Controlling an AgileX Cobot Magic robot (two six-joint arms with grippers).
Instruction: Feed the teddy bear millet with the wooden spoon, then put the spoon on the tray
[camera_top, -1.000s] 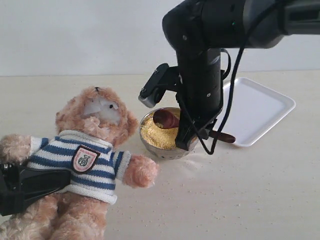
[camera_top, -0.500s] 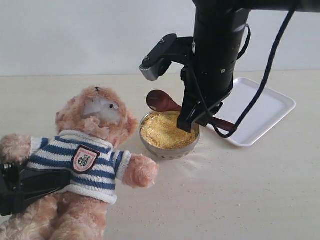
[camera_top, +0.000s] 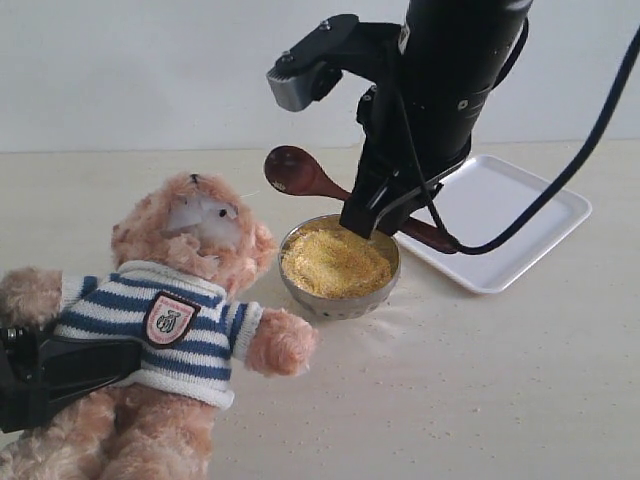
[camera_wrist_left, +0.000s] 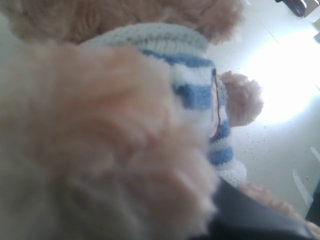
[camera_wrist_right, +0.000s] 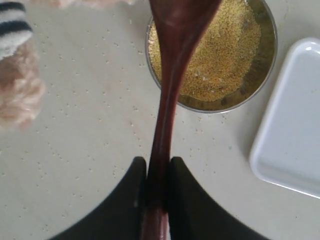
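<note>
Dark red wood catches the exterior view: the right tool (camera_top: 372, 218) holds the wooden spoon (camera_top: 298, 172) raised above the steel bowl (camera_top: 340, 298) of millet (camera_top: 335, 262). The teddy bear (camera_top: 180, 290) is to its left at the worktop (camera_top: 480, 380), the tray (camera_top: 505, 215) to its right, and the left tool (camera_top: 60, 372) is against the bear. The left wrist view shows mostly blurred fur and sweater, so I cannot tell that tool's state. In the right wrist view both fingers (camera_wrist_right: 132, 200) clamp the spoon's handle.

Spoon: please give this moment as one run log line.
right gripper: shut on spoon | spoon: in air above millet bowl, head toward bear | tray: beside bowl
</note>
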